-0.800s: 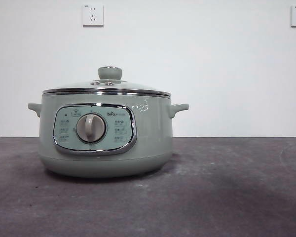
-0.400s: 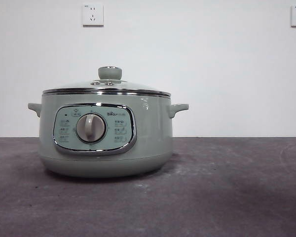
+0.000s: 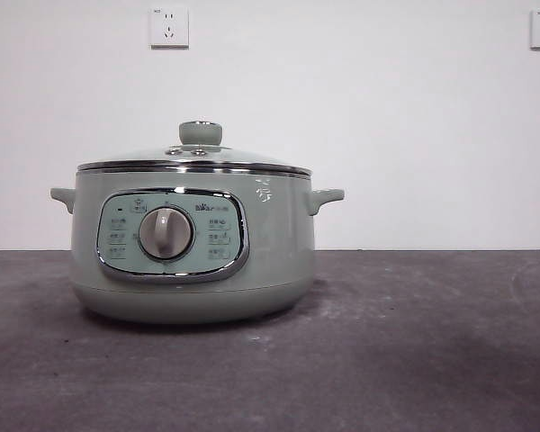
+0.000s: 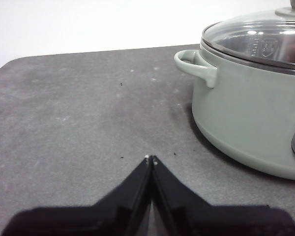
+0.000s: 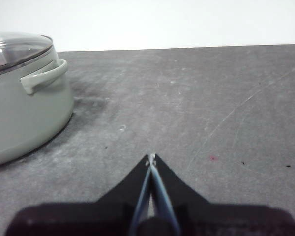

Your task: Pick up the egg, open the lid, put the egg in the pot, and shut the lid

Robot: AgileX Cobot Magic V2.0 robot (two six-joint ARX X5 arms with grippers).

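Lid (image 3: 194, 158): seated on the pot (image 3: 193, 243).
Left pincer (image 4: 150, 160): jaws pressed together, empty, over the bench (image 4: 78, 113).
Right pincer (image 5: 151, 158): likewise closed, empty.

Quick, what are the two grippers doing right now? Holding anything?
Left gripper: closed, holding nothing, near the pot.
Right gripper: closed, holding nothing, over the bare table.

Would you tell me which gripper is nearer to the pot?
Probably left, narrowly. The left gripper sits shut, with the pot large beside it; the right gripper, also shut, sees the pot slightly farther off.
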